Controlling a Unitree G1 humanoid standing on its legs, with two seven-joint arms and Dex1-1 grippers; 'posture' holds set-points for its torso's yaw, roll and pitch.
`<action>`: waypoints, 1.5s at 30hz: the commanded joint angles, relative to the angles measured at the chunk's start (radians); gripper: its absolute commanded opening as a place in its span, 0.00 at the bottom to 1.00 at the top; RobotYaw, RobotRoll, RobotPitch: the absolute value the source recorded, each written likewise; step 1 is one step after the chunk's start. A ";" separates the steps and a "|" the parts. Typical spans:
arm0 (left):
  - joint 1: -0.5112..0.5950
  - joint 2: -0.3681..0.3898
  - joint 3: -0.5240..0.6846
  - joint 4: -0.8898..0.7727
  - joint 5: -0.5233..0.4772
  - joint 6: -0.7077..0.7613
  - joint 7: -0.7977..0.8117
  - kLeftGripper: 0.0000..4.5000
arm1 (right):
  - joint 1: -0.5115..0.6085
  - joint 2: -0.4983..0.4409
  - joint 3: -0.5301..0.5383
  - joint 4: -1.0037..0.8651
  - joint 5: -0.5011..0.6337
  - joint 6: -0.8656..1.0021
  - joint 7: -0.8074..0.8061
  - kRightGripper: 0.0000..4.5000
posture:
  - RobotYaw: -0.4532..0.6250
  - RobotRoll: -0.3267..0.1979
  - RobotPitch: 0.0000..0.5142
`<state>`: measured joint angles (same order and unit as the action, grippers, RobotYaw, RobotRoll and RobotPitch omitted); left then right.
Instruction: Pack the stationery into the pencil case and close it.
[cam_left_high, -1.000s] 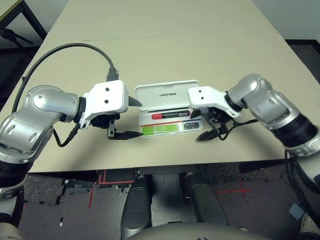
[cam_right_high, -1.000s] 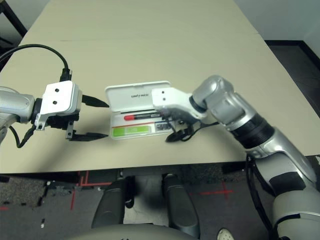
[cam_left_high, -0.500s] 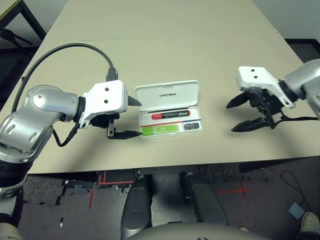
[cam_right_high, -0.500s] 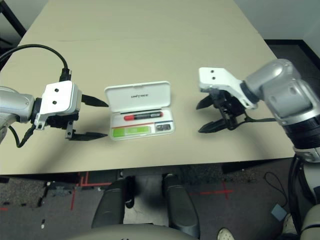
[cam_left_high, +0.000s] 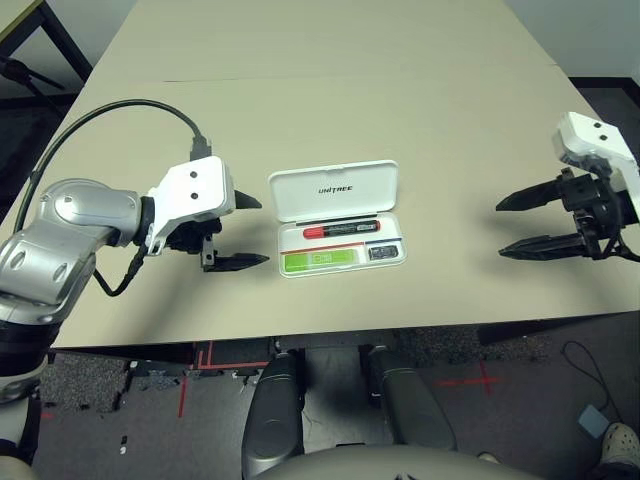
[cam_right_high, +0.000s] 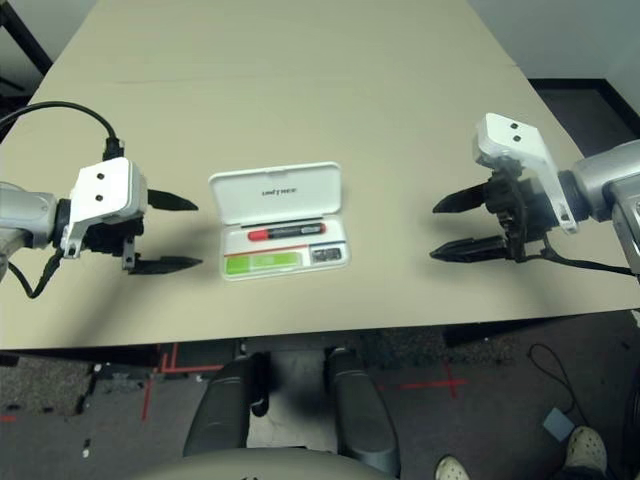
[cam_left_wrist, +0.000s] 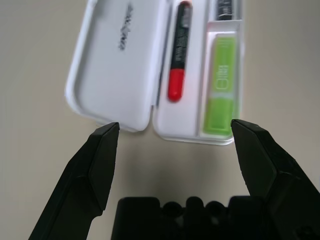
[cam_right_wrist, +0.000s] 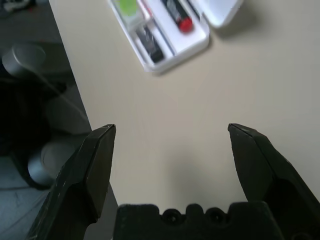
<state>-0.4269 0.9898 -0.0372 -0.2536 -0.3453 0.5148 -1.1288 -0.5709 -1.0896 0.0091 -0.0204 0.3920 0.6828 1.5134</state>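
Note:
The white pencil case (cam_left_high: 335, 190) lies open at mid-table, its lid with dark lettering folded back. In its tray rest a red marker (cam_left_high: 340, 230), a lime-green highlighter (cam_left_high: 320, 260) and a small dark grey block (cam_left_high: 381, 253). My left gripper (cam_left_high: 263, 231) stands open just left of the case, fingers pointing at it and holding nothing. My right gripper (cam_left_high: 500, 230) is open and empty far to the right, well apart from the case. The left wrist view has the lid (cam_left_wrist: 120, 55), marker (cam_left_wrist: 178, 55) and highlighter (cam_left_wrist: 222, 85) just beyond the fingertips.
The beige table (cam_left_high: 330, 90) stretches bare behind the case. Its front edge runs close below both grippers, and its right edge lies near my right gripper. A black cable (cam_left_high: 120, 110) loops over my left arm.
My right gripper has drawn back from the case's right end, far to the right. The left gripper has backed off a little to the left. The case has stayed open.

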 joint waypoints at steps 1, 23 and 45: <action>-0.011 -0.033 0.031 0.069 0.018 -0.027 0.046 1.00 | 0.011 0.013 -0.040 -0.010 0.045 0.004 -0.022 0.99 | 0.38 0.62 0.36; -0.247 -0.303 0.024 0.529 0.094 -0.037 0.258 0.01 | 0.004 0.033 -0.031 0.001 0.080 -0.015 -0.071 1.00 | 0.36 0.62 0.31; -0.271 -0.441 -0.034 0.645 0.133 -0.114 0.210 0.01 | -0.016 0.047 -0.017 -0.011 0.088 -0.012 -0.081 1.00 | 0.35 0.62 0.33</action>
<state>-0.6910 0.5584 -0.0561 0.3761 -0.2294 0.4081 -0.9101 -0.5809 -1.0436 -0.0120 -0.0154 0.4708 0.6730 1.4326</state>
